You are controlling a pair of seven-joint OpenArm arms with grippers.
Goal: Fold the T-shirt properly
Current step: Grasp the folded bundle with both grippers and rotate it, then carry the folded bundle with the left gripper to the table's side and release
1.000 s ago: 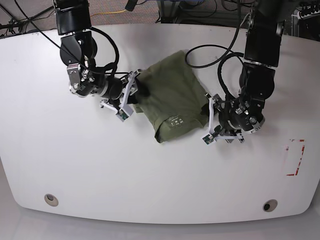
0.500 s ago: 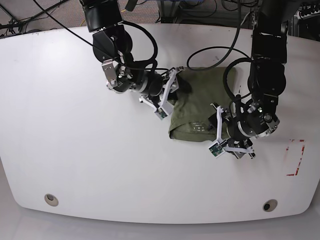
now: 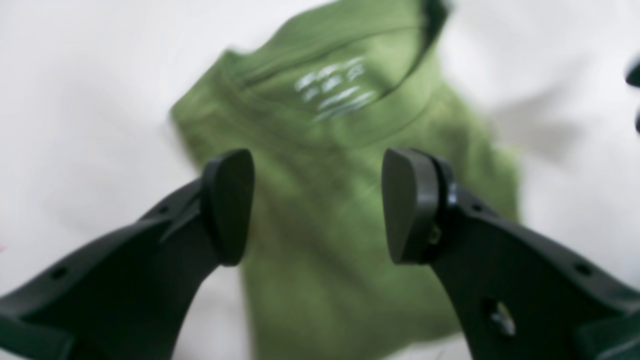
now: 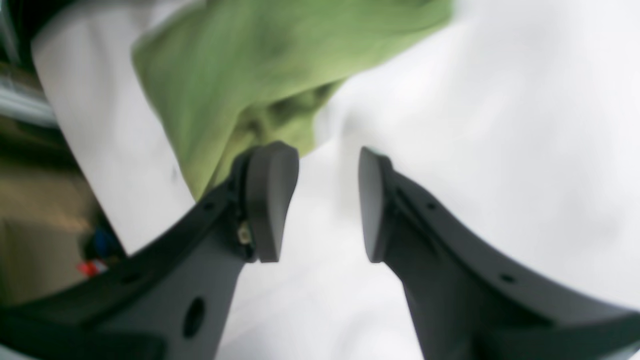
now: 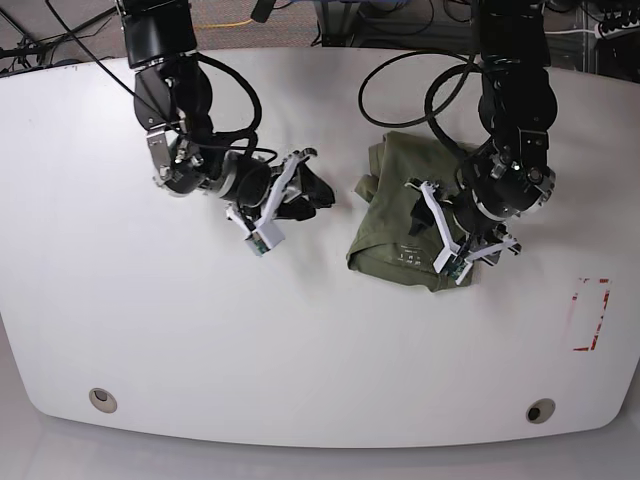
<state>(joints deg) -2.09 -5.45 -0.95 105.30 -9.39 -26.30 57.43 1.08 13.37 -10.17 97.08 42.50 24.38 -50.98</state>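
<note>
The olive-green T-shirt [image 5: 385,215] lies folded into a compact bundle on the white table [image 5: 300,350], right of centre. In the left wrist view its collar and printed label [image 3: 332,87] face up. My left gripper [image 3: 318,205] hovers open well above the T-shirt [image 3: 320,280], with nothing between its fingers; in the base view this left gripper [image 5: 428,218] is over the bundle's right half. My right gripper [image 4: 322,205] is open and empty over bare table, a short way left of the T-shirt [image 4: 240,65]; in the base view the right gripper [image 5: 312,190] sits apart from the cloth's left edge.
A red tape mark [image 5: 590,315] sits near the table's right edge. Two round holes [image 5: 101,398] [image 5: 540,410] lie near the front edge. Cables and equipment run behind the back edge.
The T-shirt has slid to the right across the table. The right gripper has come off its left edge and drawn back left. The left gripper has moved up over the bundle.
</note>
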